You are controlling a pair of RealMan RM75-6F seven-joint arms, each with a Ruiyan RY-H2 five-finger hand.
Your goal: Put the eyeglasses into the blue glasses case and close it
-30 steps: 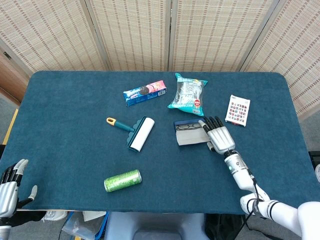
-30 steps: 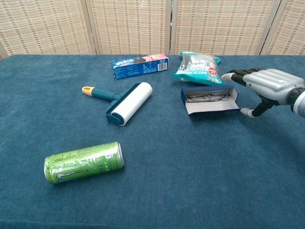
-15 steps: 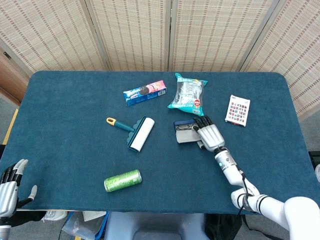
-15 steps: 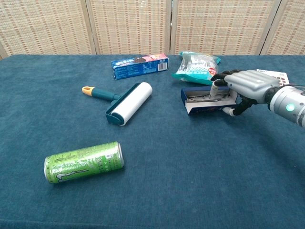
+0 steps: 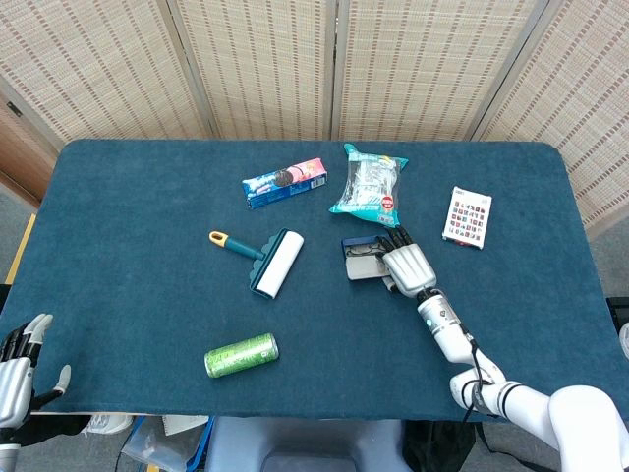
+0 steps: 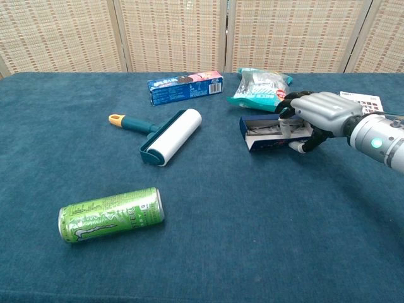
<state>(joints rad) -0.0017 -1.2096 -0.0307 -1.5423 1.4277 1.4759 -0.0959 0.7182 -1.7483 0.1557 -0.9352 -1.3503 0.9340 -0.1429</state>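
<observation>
Since a second ago my right robot hand [image 6: 314, 117] reached the open blue glasses case [image 6: 273, 133], curled on its right end; eyeglasses [image 6: 265, 130] inside, lid unclosed.

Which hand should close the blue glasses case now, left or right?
Right. The right hand is already at the open blue glasses case; the left hand sits at the table's near-left edge.

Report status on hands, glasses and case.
Right robot hand over the open blue case, fingers on its right end. Glasses inside, lid not closed. Left robot hand open, idle at table edge.
</observation>
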